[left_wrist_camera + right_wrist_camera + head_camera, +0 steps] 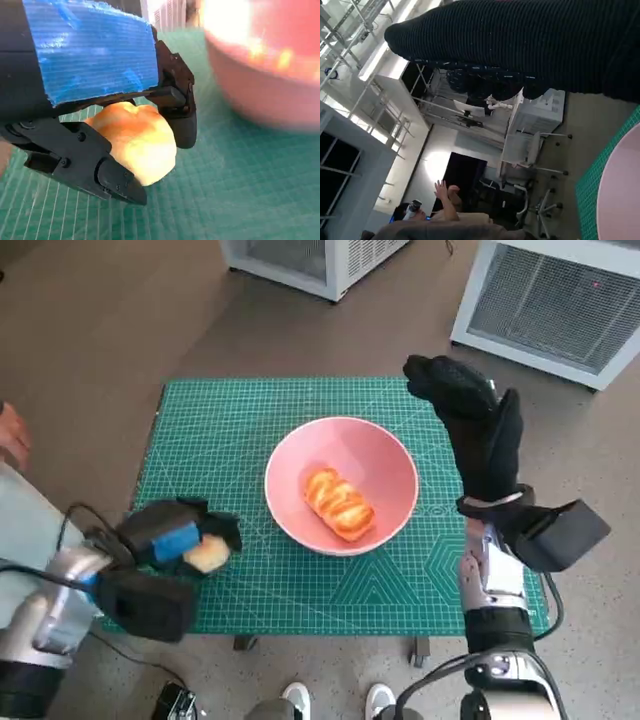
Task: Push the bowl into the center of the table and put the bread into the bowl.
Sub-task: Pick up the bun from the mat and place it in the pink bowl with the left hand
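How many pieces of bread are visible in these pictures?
2. One bread lies inside the pink bowl; the other bread is held by the left hand beside the bowl.

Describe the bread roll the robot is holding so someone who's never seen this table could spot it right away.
Start at the green mat and find the pink bowl near its middle. Left of the bowl, near the mat's front edge, the blue-taped left hand grips a small roll. This roll is pale, smooth and rounded, unlike the orange braided bread lying inside the bowl.
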